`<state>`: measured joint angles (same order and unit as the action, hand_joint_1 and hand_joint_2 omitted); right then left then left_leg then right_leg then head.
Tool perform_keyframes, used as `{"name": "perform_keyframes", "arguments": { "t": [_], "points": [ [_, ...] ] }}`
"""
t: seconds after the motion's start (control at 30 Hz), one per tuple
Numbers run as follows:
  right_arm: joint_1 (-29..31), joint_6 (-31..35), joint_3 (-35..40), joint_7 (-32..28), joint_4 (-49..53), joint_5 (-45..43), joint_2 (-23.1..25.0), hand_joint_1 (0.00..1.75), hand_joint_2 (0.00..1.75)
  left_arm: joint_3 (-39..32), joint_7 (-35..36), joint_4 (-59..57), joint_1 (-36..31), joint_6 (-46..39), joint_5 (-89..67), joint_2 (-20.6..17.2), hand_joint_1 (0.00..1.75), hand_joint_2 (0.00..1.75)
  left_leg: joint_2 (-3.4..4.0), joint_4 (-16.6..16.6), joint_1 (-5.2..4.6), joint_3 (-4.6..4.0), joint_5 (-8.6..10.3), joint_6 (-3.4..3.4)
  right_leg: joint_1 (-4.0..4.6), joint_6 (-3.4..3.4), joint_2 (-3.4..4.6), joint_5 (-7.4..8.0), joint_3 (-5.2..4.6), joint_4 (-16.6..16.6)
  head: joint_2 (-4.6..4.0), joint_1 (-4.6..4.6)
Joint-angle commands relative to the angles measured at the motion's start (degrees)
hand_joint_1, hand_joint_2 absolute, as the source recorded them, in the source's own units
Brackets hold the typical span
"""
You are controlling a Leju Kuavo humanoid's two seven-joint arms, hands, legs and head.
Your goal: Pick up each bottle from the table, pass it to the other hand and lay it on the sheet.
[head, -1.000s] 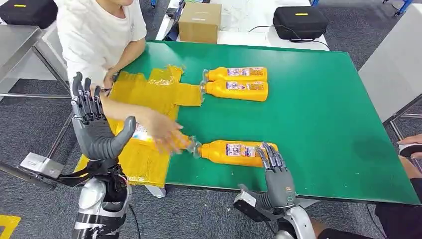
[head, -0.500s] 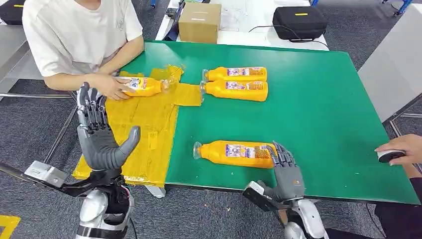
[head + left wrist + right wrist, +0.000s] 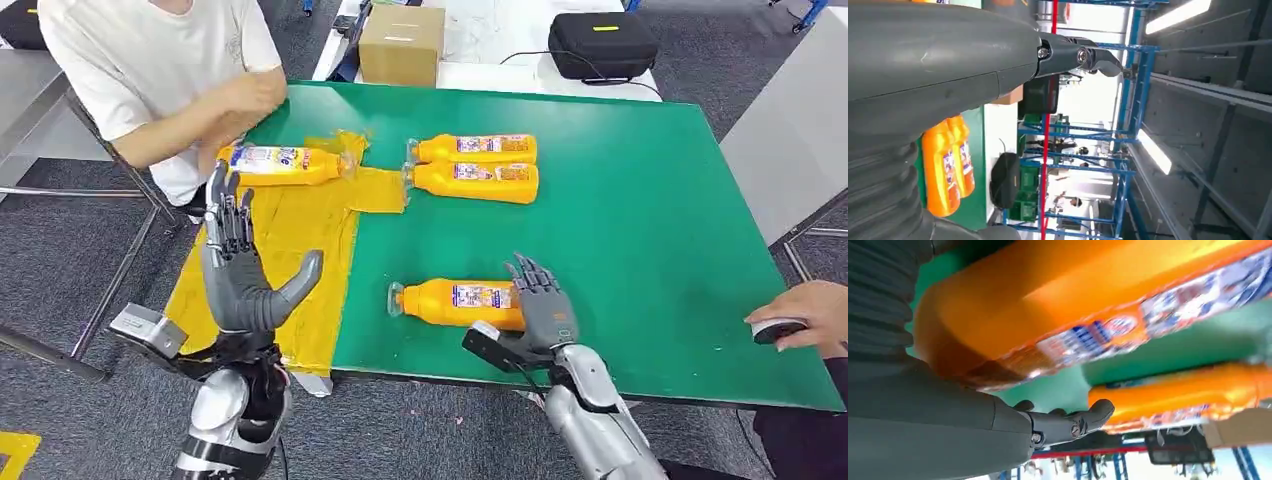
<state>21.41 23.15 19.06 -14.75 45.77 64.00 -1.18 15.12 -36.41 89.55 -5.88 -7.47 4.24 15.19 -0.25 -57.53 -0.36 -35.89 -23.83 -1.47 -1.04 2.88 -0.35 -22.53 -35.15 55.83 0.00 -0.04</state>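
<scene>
Orange bottle (image 3: 462, 304) lies on its side on the green worktop (image 3: 650, 230), near the yellow sheet (image 3: 290, 240). Right robot hand (image 3: 540, 305) rests against its base, fingers spread, not gripping. Left robot hand (image 3: 240, 270) hovers over the sheet, fingers apart, holding nothing.

Grey carpet floor (image 3: 60, 260), green table (image 3: 640, 230), blue racks (image 3: 1128, 165)

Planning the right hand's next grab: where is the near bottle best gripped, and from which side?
Probably around its wide base half, from above. The near bottle lies flat, cap pointing left, and the right hand is at that base end.
</scene>
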Motion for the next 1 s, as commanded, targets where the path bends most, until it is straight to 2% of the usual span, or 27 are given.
{"name": "perform_keyframes", "arguments": {
  "t": [0.03,0.17,0.23,0.3,0.33,0.37,0.47,0.5,0.53,0.57,0.6,0.63,0.77,0.83,0.9,1.0],
  "points": [
    [8.36,-1.74,4.14,-1.01,-13.5,-0.73,3.16,0.0,1.75,0.72,0.11,-7.14,-4.12,-1.55,-0.98,-1.39,0.0,1.75,0.14,0.04,0.05,0.28,-0.08,0.08,0.06,-0.1,0.14,-0.03,0.24,-0.05,0.0,0.0],
    [8.72,-4.51,6.13,1.27,-13.32,-0.47,2.89,0.0,1.75,0.24,0.21,-6.92,-4.43,-2.22,-1.31,-1.76,0.0,1.75,0.08,0.04,0.05,0.32,-0.08,0.12,0.06,-0.14,0.06,-0.07,0.3,-0.05,0.0,0.0],
    [9.59,-10.26,8.25,6.43,-13.7,0.41,2.54,0.0,1.75,-0.51,0.83,-5.25,-3.22,-3.19,-2.34,-2.11,0.0,1.75,0.08,0.02,0.07,0.38,-0.12,0.14,0.08,-0.16,0.07,-0.1,0.35,-0.04,0.0,0.0],
    [10.11,-14.19,9.49,9.11,-14.17,-0.5,2.04,0.0,1.75,-0.97,1.48,-4.43,-2.15,-2.47,-3.25,-2.2,0.0,1.75,0.21,0.04,0.04,0.23,-0.08,0.07,0.04,-0.1,0.19,-0.02,0.17,-0.05,0.0,0.0],
    [10.51,-15.14,10.65,10.37,-14.52,0.05,1.64,0.0,1.75,-1.15,1.54,-4.35,-1.89,-2.36,-3.56,-2.03,0.0,1.75,0.24,0.04,0.06,0.38,-0.14,0.11,0.07,-0.15,0.23,-0.05,0.3,-0.05,0.0,-0.02],
    [10.76,-15.52,11.11,11.18,-14.79,0.34,1.47,0.1,1.75,-1.16,1.6,-4.28,-1.77,-2.26,-3.74,-2.02,0.0,1.75,0.19,0.07,0.04,0.37,-0.09,0.08,0.05,-0.12,0.17,-0.03,0.28,-0.07,0.0,0.0],
    [10.89,-15.59,11.1,11.14,-14.81,0.33,1.38,0.1,1.75,-1.14,1.6,-4.29,-1.75,-2.26,-3.75,-1.99,0.0,1.75,0.2,0.08,0.07,0.6,-0.08,0.1,0.08,-0.13,0.11,-0.03,0.51,-0.13,0.0,-0.02],
    [11.15,-16.51,11.26,12.63,-15.38,0.34,1.35,1.33,1.75,-1.1,1.92,-4.5,-1.9,-2.05,-3.83,-1.92,0.0,1.75,0.22,0.06,0.05,0.57,-0.05,0.07,0.05,-0.11,0.1,-0.02,0.48,-0.1,0.0,0.0],
    [11.82,-18.75,12.27,15.62,-16.43,1.13,1.2,1.48,1.75,-1.35,2.65,-4.69,-1.91,-1.95,-3.97,-1.78,0.0,1.75,0.19,0.08,0.08,0.67,-0.06,0.11,0.09,-0.16,0.08,-0.03,0.59,-0.12,0.0,0.0],
    [12.72,-21.08,13.58,18.41,-17.87,2.57,0.98,1.45,1.75,-1.48,2.93,-5.03,-2.13,-1.98,-4.36,-1.69,0.0,1.75,0.2,0.06,0.07,0.6,-0.04,0.08,0.07,-0.13,0.1,0.0,0.52,-0.11,0.0,0.0],
    [13.88,-22.67,14.8,18.63,-19.2,3.29,0.96,1.43,1.75,-1.49,3.0,-5.56,-2.67,-2.09,-5.22,-1.68,0.0,1.75,0.21,0.07,0.07,0.67,-0.05,0.11,0.07,-0.16,0.12,-0.02,0.59,-0.1,0.0,0.0],
    [13.81,-21.85,14.14,19.85,-19.24,2.94,1.14,1.73,1.75,-1.55,3.02,-5.64,-2.72,-2.21,-5.51,-1.63,0.0,1.75,0.22,0.05,0.05,0.61,-0.04,0.09,0.05,-0.15,0.14,0.0,0.51,-0.08,0.0,0.0],
    [13.35,-22.2,14.03,23.68,-19.38,3.63,0.92,1.75,1.75,-2.2,3.4,-5.29,-2.58,-2.06,-7.08,-1.62,0.0,1.75,0.11,0.1,0.04,0.78,0.03,0.06,0.05,-0.24,-0.02,0.09,0.64,-0.13,0.0,0.0],
    [12.46,-20.57,12.45,29.67,-18.17,4.41,0.06,1.75,1.75,-2.31,3.4,-5.78,-3.15,-2.82,-9.13,-1.61,0.0,1.75,-0.03,0.11,0.05,0.8,0.1,0.01,0.06,-0.26,-0.12,0.06,0.7,-0.14,0.0,-0.02],
    [13.15,-20.92,10.96,29.71,-16.92,3.81,-1.78,1.75,1.75,-3.29,3.23,-6.91,-4.83,-3.61,-9.73,-1.71,0.0,1.75,-0.19,0.09,0.1,0.82,0.08,0.04,0.11,-0.29,-0.18,0.02,0.81,-0.16,0.0,-0.02],
    [13.58,-20.98,9.03,25.85,-15.39,1.63,-3.23,1.75,1.75,-4.24,3.4,-6.75,-4.78,-3.55,-9.44,-2.06,0.0,1.75,-0.19,0.06,0.04,0.77,0.12,-0.01,0.05,-0.24,-0.17,0.05,0.77,-0.12,0.0,-0.02]
  ]
}}
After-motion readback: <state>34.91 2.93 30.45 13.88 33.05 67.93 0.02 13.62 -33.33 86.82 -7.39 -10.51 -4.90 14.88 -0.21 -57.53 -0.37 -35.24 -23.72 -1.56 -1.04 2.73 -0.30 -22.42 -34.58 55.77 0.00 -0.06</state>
